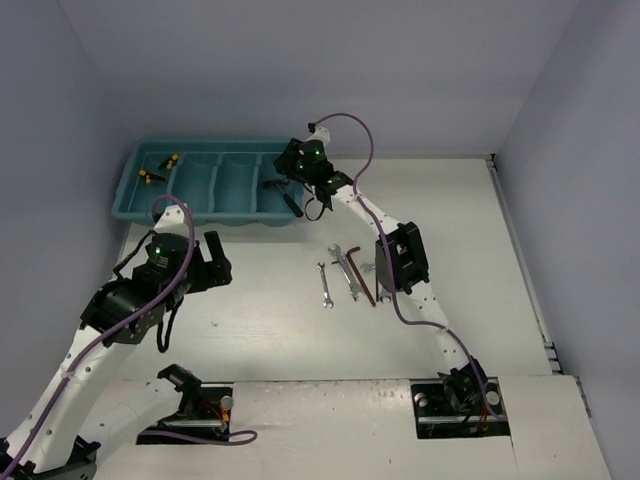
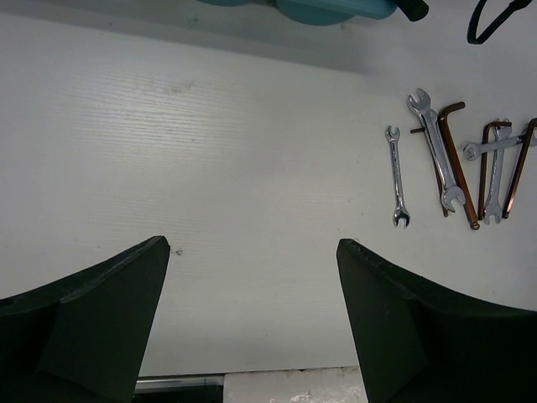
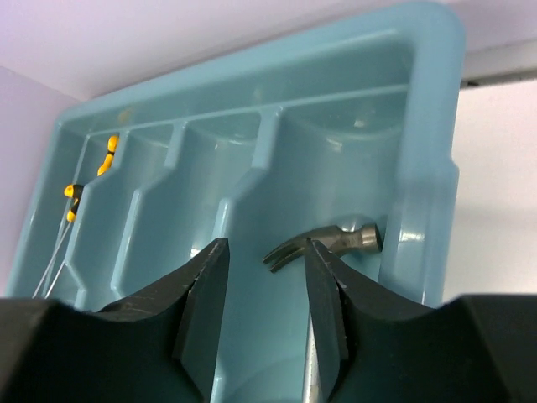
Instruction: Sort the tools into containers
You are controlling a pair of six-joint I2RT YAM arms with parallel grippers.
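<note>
The right gripper (image 3: 265, 248) hangs with jaws parted over the teal tray (image 3: 436, 117), the hammer (image 3: 336, 242) lying in the rightmost of its 4 compartments; the left gripper (image 2: 252, 246) gapes wide and empty above the table (image 2: 210, 151); the wrenches (image 2: 398, 176) and red keys (image 2: 457, 159) lie there together.

The white table (image 1: 250, 310) carries a teal tray (image 1: 200, 218) at its far left. Near the middle, silver wrenches (image 1: 325, 285) and dark red keys (image 1: 360, 280) lie flat, close together.
</note>
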